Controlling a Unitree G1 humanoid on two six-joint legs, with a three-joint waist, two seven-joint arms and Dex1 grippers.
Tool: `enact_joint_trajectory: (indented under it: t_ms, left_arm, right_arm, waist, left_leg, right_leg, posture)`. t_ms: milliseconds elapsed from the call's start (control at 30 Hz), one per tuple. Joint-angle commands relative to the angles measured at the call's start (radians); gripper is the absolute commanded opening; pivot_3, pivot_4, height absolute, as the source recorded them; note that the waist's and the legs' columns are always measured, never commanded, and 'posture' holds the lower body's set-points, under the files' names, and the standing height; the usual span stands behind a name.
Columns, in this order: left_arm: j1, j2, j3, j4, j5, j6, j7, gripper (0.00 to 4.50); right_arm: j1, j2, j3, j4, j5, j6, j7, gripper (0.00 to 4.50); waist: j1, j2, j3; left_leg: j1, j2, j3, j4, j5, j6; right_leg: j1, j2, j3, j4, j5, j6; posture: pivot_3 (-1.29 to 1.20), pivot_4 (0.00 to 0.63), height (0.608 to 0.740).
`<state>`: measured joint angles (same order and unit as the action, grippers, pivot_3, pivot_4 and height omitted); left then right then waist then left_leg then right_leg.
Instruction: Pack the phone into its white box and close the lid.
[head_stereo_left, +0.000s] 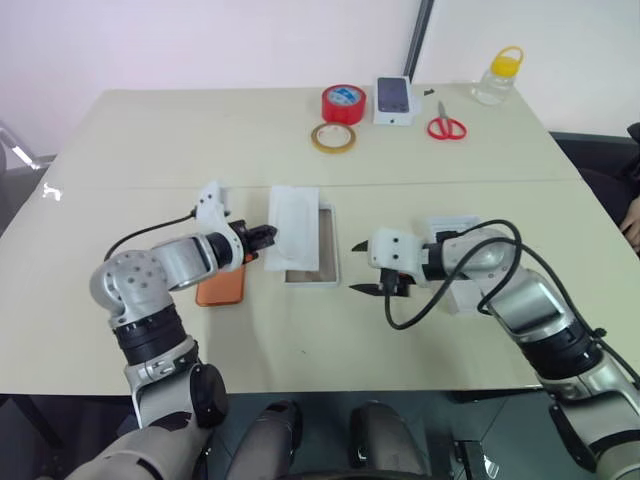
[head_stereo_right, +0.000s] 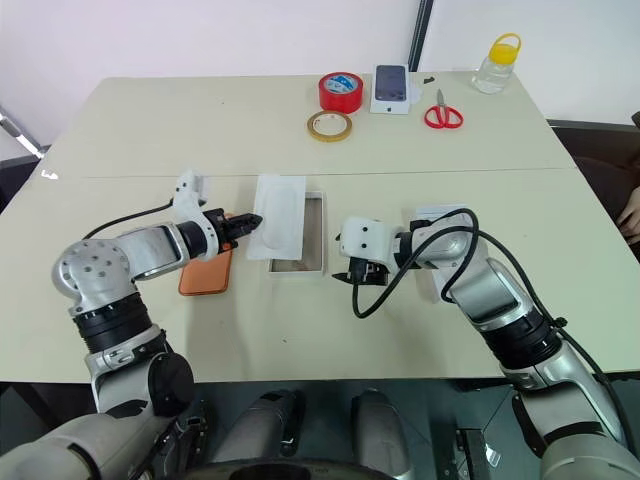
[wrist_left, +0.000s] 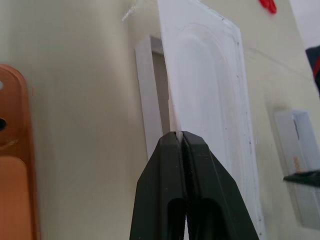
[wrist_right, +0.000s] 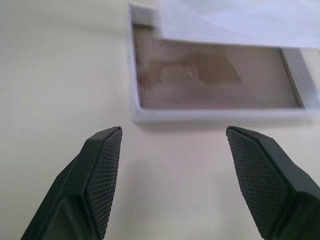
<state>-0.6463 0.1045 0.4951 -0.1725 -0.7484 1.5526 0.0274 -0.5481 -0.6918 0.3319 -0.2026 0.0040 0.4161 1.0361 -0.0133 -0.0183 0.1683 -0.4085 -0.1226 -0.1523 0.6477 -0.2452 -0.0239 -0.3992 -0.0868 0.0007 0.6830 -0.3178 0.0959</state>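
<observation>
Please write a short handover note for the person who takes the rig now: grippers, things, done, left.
Left gripper: shut on the white insert, held over the white box.
Right gripper: open, holding nothing, near the box's right side.
Phone: on the table, left of the box, under the left arm.
Lid: behind the right arm.
Done: nothing packed.
Left: lay the insert in the box, put the phone in, close the lid.

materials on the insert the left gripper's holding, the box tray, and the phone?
Insert, pinched by the left gripper: looks like thin white moulded pulp or plastic, matte, with a pressed phone-shaped recess. White box: probably cardboard, thin white walls and a brownish floor. Phone: orange back, smooth satin look, likely metal or coated glass; can't tell which.
</observation>
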Motion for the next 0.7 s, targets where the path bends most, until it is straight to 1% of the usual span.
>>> enact_joint_trajectory:
  t_ms: [33,167,200,267,400,433,467,500,600,700]
  left_arm:
    - [0.014,-0.011,-0.037,-0.045,0.019,0.013,-0.003,0.00]
    - [0.033,-0.030,-0.059,-0.060,0.039,0.004,-0.005,0.00]
    - [0.035,-0.042,-0.057,-0.067,0.040,0.005,-0.006,0.30]
    - [0.034,-0.069,-0.042,-0.078,0.046,0.002,-0.001,0.91]
    - [0.014,-0.138,0.032,-0.093,0.037,-0.006,0.015,2.87]
    - [0.007,-0.149,0.049,-0.099,0.033,-0.005,0.015,3.29]
    - [0.001,-0.158,0.063,-0.105,0.031,-0.002,0.014,3.83]
    - [-0.005,-0.162,0.072,-0.112,0.028,0.000,0.011,4.20]
    - [-0.018,-0.153,0.086,-0.127,0.022,-0.003,-0.001,4.20]
    - [-0.031,-0.134,0.097,-0.134,0.017,-0.006,-0.014,4.24]
  right_arm:
    - [-0.009,0.003,-0.029,-0.016,0.002,-0.005,-0.018,3.47]
    - [-0.010,0.017,-0.025,-0.012,0.002,-0.008,-0.035,3.47]
    - [-0.010,0.020,-0.023,-0.011,0.002,-0.009,-0.039,3.52]
    - [-0.009,0.024,-0.021,-0.009,0.002,-0.011,-0.043,3.54]
    - [-0.010,0.030,-0.021,-0.006,0.005,-0.014,-0.047,3.54]
    - [-0.012,0.033,-0.022,-0.004,0.005,-0.014,-0.049,3.54]
    - [-0.015,0.036,-0.022,-0.001,0.006,-0.015,-0.051,3.54]
    - [-0.019,0.041,-0.025,0.004,0.008,-0.016,-0.055,3.54]
    - [-0.041,0.066,-0.037,0.028,0.016,-0.011,-0.071,3.54]
    - [-0.064,0.086,-0.044,0.056,0.015,-0.003,-0.087,2.73]
  waist:
    - [0.000,0.000,0.000]
    - [0.001,0.000,0.000]
    - [0.002,0.000,0.000]
    - [0.003,0.000,0.000]
    - [0.004,0.000,0.000]
    - [0.002,0.000,0.000]
    - [0.001,0.000,0.000]
    - [0.000,0.000,0.000]
    - [-0.001,0.000,0.000]
    - [0.001,0.000,0.000]
  left_leg:
    - [0.000,0.000,0.000,0.000,0.000,0.000]
    - [0.000,0.000,0.000,0.000,0.000,0.000]
    - [0.000,0.000,0.000,0.000,0.000,0.000]
    - [0.000,0.000,0.000,0.000,0.000,0.000]
    - [0.000,0.000,0.000,0.000,0.000,0.000]
    - [0.000,0.000,0.000,0.000,0.000,0.000]
    - [0.000,0.000,0.000,0.000,0.000,0.000]
    - [0.000,0.000,0.000,0.000,0.000,0.000]
    - [0.000,0.000,0.000,0.000,0.000,0.000]
    - [0.000,0.000,0.000,0.000,0.000,0.000]
  right_leg:
    - [0.000,0.000,0.000,0.000,0.000,0.000]
    - [0.000,0.000,0.000,0.000,0.000,0.000]
    - [0.000,0.000,0.000,0.000,0.000,0.000]
    - [0.000,0.000,0.000,0.000,0.000,0.000]
    - [0.001,0.000,0.000,0.000,0.000,0.000]
    - [0.000,0.000,0.000,0.000,0.000,0.000]
    - [0.000,0.000,0.000,0.000,0.000,0.000]
    - [0.000,0.000,0.000,0.000,0.000,0.000]
    - [0.000,0.000,0.000,0.000,0.000,0.000]
    - [0.000,0.000,0.000,0.000,0.000,0.000]
  posture:
    - [0.00,0.150,0.740]
    - [0.00,0.150,0.740]
    - [0.00,0.150,0.740]
    - [0.00,0.150,0.740]
    - [0.00,0.150,0.740]
    - [0.00,0.150,0.740]
    - [0.00,0.150,0.740]
    - [0.00,0.150,0.740]
    - [0.00,0.150,0.740]
    - [0.00,0.150,0.740]
